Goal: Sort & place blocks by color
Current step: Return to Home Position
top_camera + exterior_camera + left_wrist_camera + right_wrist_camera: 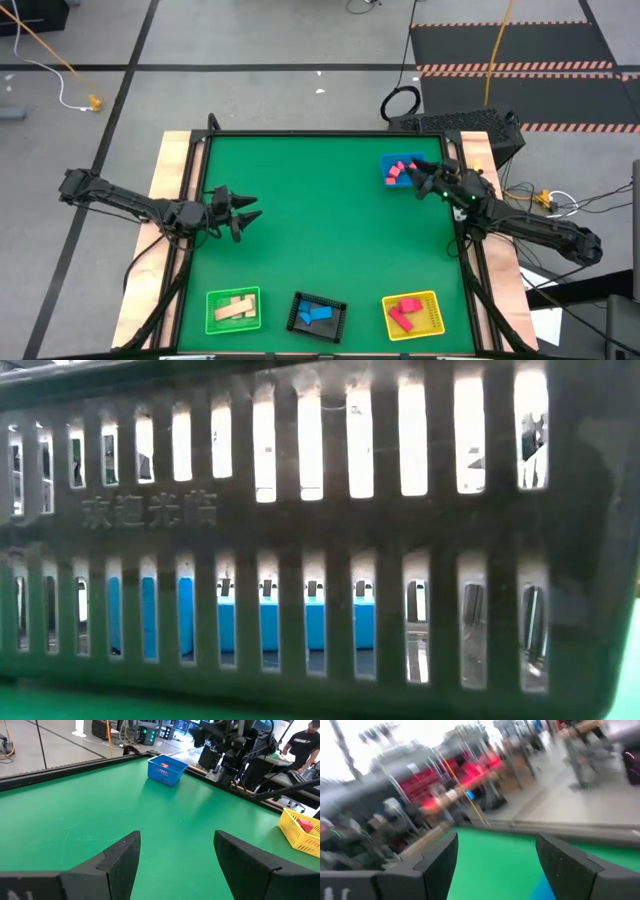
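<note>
In the high view, red blocks (pixel 400 169) lie in a small blue tray (pixel 388 163) at the table's far right. More red blocks (pixel 404 311) lie in the yellow tray (pixel 433 318), blue blocks (pixel 314 316) in the black tray (pixel 338 313), and tan blocks (pixel 234 309) in the green tray (pixel 212 302). My right gripper (pixel 420 181) hangs open at the blue tray's right side with nothing between its fingers (pixel 495 865). My left gripper (pixel 246 210) waits open over the table's left half (pixel 177 855).
The three mesh trays stand in a row along the near edge. In the low view the black tray's slotted wall (pixel 320 510) fills the picture, with blue blocks (pixel 290 625) behind it. Bare green mat (pixel 320 230) lies between the arms. A person (pixel 302 742) stands beyond the table.
</note>
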You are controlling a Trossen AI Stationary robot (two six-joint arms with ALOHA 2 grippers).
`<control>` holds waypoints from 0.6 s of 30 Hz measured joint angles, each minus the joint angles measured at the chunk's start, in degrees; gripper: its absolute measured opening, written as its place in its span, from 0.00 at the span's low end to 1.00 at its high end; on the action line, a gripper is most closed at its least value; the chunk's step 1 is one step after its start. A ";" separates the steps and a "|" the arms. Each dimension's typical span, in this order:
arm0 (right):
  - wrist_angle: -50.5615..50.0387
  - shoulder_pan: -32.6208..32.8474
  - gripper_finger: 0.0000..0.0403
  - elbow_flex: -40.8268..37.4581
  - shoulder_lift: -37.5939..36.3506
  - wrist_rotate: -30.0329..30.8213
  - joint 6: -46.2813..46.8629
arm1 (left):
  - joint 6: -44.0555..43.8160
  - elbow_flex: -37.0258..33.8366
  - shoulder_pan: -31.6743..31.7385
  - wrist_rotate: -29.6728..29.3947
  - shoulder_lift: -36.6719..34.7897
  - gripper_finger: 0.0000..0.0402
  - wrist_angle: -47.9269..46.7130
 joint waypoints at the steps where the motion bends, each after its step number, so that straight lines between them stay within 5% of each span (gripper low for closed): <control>1: -2.54 -0.01 0.64 0.01 -0.45 0.27 0.04 | 0.18 0.00 0.00 0.01 -0.01 0.63 0.00; 18: -5.07 -0.03 0.64 -0.23 -1.06 0.04 0.04 | 0.06 0.00 0.00 -0.04 0.01 0.63 -0.04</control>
